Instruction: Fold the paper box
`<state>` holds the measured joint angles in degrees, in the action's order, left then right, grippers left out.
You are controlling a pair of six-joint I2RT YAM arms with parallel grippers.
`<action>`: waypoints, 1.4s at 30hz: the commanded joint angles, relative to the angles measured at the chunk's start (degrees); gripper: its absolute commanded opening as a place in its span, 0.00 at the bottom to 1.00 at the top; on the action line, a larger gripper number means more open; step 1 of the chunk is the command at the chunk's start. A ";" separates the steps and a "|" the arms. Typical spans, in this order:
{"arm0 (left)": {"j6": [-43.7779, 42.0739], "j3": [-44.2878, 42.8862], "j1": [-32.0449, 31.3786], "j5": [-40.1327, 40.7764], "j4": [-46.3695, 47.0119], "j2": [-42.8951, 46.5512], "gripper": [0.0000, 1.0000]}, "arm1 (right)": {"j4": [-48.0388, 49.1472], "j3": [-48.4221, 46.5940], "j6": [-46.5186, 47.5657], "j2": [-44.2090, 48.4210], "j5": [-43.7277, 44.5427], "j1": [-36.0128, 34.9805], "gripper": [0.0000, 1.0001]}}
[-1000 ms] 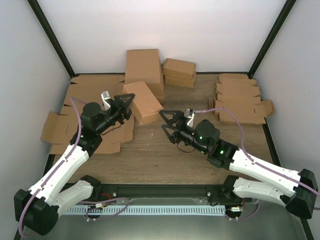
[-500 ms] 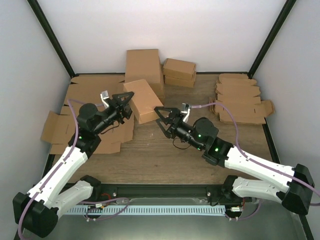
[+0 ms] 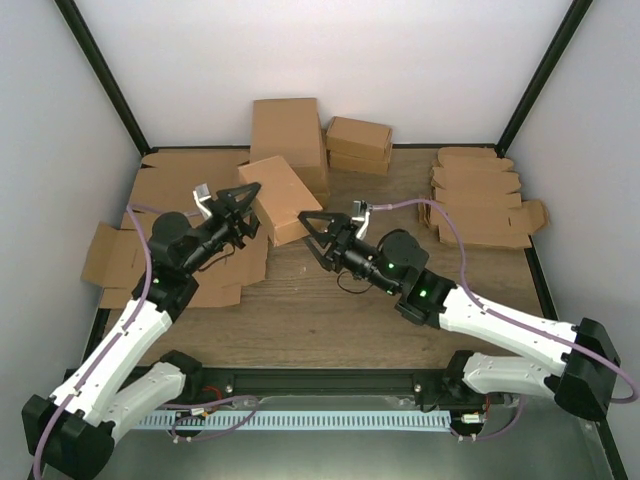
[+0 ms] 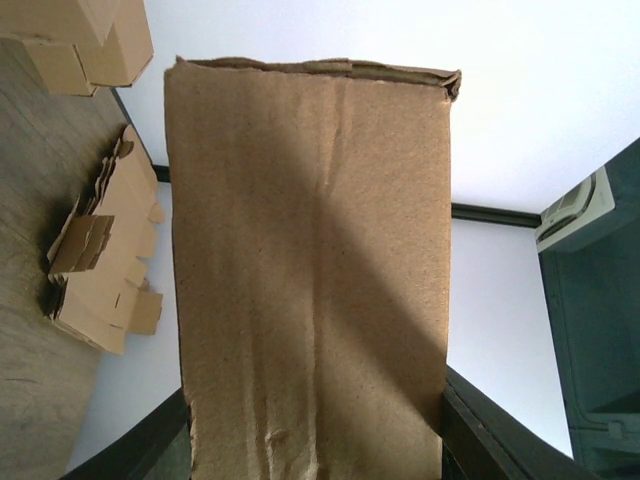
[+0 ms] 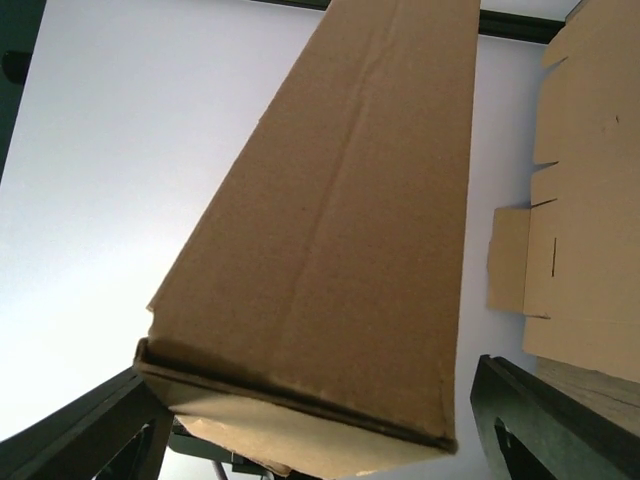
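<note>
The paper box (image 3: 283, 198) is a closed brown cardboard oblong, held tilted above the table at the left of centre. My left gripper (image 3: 244, 206) is shut on its left end. In the left wrist view the paper box (image 4: 310, 260) fills the space between both fingers (image 4: 486, 432). My right gripper (image 3: 313, 238) is open at the box's near right end. In the right wrist view the paper box (image 5: 340, 250) sits between the spread fingers (image 5: 545, 415), with a gap on the right side.
A tall brown box (image 3: 288, 133) and two stacked small boxes (image 3: 358, 145) stand at the back. A pile of flat die-cut blanks (image 3: 480, 198) lies at the right. Large flat cardboard sheets (image 3: 125, 258) cover the table's left side.
My right gripper has moved left and up to the box's near end, its jaws narrowing a little around it. My left gripper has raised the box slightly.
</note>
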<state>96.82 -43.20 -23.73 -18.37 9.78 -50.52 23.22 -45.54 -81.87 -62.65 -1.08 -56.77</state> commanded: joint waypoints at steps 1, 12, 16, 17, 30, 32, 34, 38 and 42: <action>1.11 0.79 -0.35 1.55 1.91 1.16 0.44 | 1.08 -3.60 0.98 -1.60 0.84 -0.08 0.83; -0.56 0.27 -0.39 2.44 -0.40 1.14 0.45 | -4.07 -5.81 2.37 -1.74 2.61 -0.12 0.69; -1.27 -0.14 -0.40 2.68 -1.64 1.17 0.54 | -6.74 -5.68 3.18 -0.13 4.87 -0.03 0.58; -1.54 -0.21 -0.42 2.69 -1.95 1.14 0.55 | -6.99 -5.56 3.22 0.20 5.25 -0.04 0.56; -11.59 -7.60 0.05 3.82 -15.81 1.30 1.00 | -13.02 -6.45 10.93 5.02 4.61 7.10 0.50; -14.57 -9.15 0.32 3.35 -18.54 0.86 1.00 | -13.55 -6.15 12.98 5.93 -1.44 13.80 0.50; -18.05 -11.12 0.58 2.98 -21.32 -0.02 1.00 | -12.60 -5.38 15.79 6.94 -9.61 20.71 0.48; -29.54 -18.37 1.06 1.64 -28.03 -4.12 1.00 | -14.43 -6.99 21.55 6.46 -23.50 34.52 0.48; -45.32 -27.84 3.81 -0.91 -38.41 -11.01 1.00 | -18.77 -12.03 28.01 -0.46 -39.07 47.75 0.48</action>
<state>69.23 -63.75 -22.35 -16.16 -17.32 -56.64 7.57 -51.29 -62.52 -58.30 -21.32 -18.26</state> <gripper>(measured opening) 0.999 0.578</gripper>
